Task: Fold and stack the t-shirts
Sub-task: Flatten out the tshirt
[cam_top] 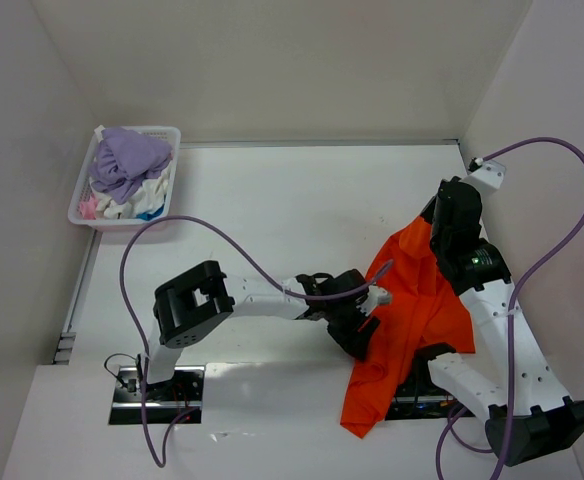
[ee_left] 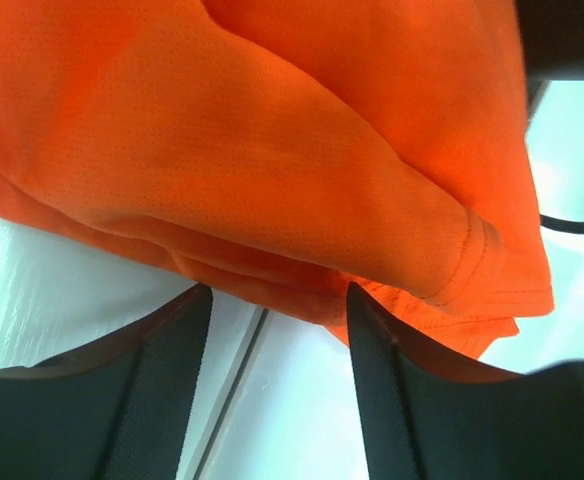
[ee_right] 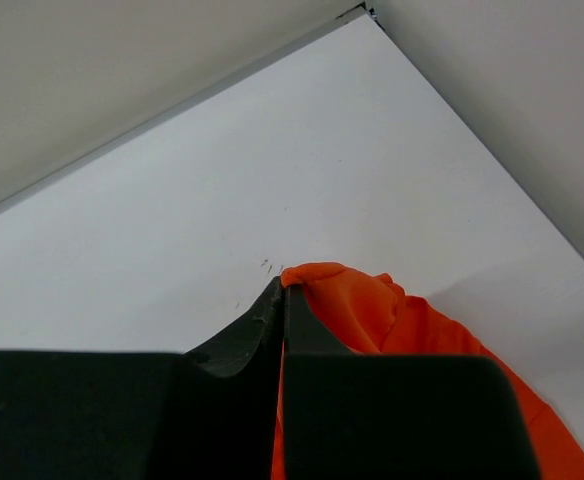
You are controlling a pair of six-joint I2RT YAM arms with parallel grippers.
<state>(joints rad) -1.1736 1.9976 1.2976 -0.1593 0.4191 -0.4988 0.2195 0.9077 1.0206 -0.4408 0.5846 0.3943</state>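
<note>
**A:** From above, where is the shirt?

**B:** The orange t-shirt (cam_top: 417, 290) hangs from my right gripper (cam_top: 435, 222), which is pinched together on the shirt's top corner. From there the cloth slopes down onto the table (cam_top: 272, 200), and its lower end lies toward the near edge. My left gripper (cam_top: 375, 298) sits right at the shirt's left border. The basket (cam_top: 132, 224), heaped with lilac, white and pink clothes (cam_top: 127, 160), stands well apart from the shirt, off to its far left.

**A:** And your left wrist camera?

**B:** The shirt fills most of that view. My left gripper's fingers (ee_left: 162, 380) stand apart, with a thick fold of the shirt and a stitched hem lying just past their tips. Bare table shows in the gap under the shirt. I cannot tell whether my pads touch the cloth.

**A:** The right wrist camera?

**B:** There my two right fingers (ee_right: 267, 320) press flat against each other, with a small bunch of the shirt clamped at their tips. The rest of the shirt trails down to the right of them. Beyond the shirt there is white table, with walls behind it.
</note>
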